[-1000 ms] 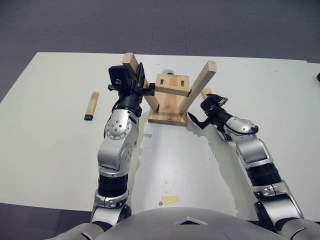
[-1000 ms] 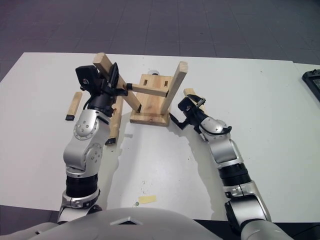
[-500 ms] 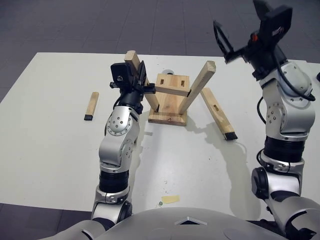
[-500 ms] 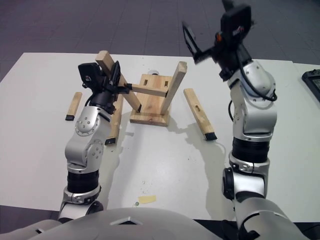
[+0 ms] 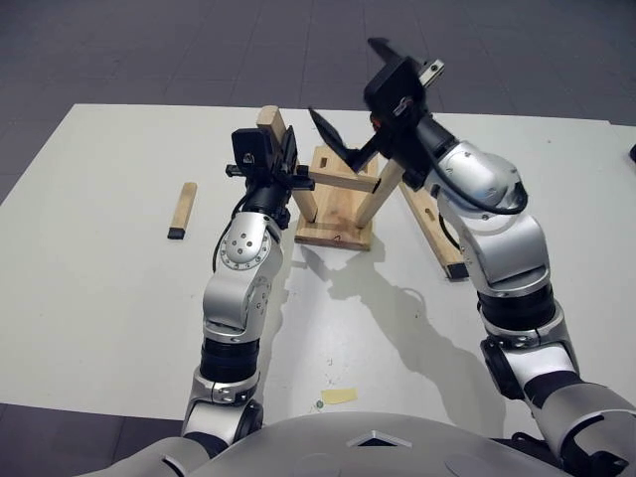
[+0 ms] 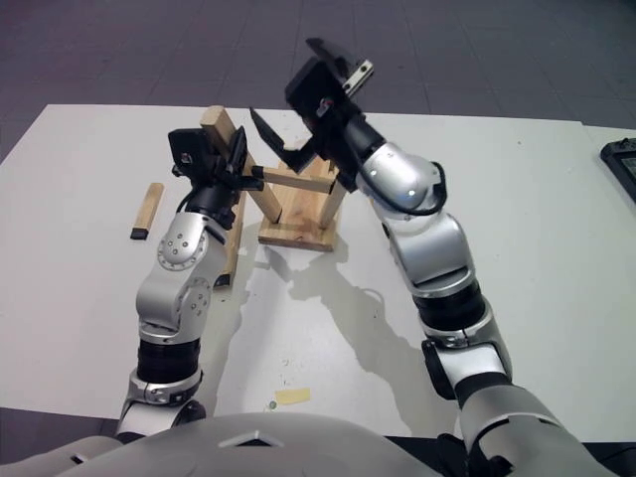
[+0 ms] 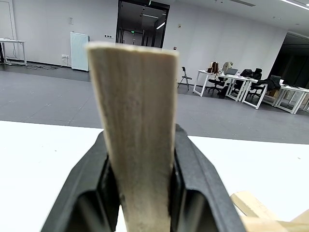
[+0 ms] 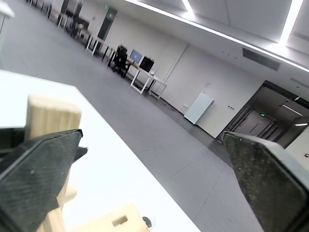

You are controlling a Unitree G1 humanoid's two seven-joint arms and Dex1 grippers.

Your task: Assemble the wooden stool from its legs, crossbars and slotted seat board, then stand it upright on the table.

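We clench the left hand (image 7: 140, 193) on the raised stool leg (image 5: 269, 123) to steady the half-built stool (image 5: 336, 204) on the desk (image 5: 99, 298); the right hand (image 8: 152, 135) hangs released above the opposite leg (image 5: 377, 201).

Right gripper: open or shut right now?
Open. The right gripper's two fingers are spread wide with nothing between them, up over the part-built stool.

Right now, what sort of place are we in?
Probably an open-plan office or lab: desks and chairs in the background, ceiling strip lights, and a white table on a dark tiled floor.
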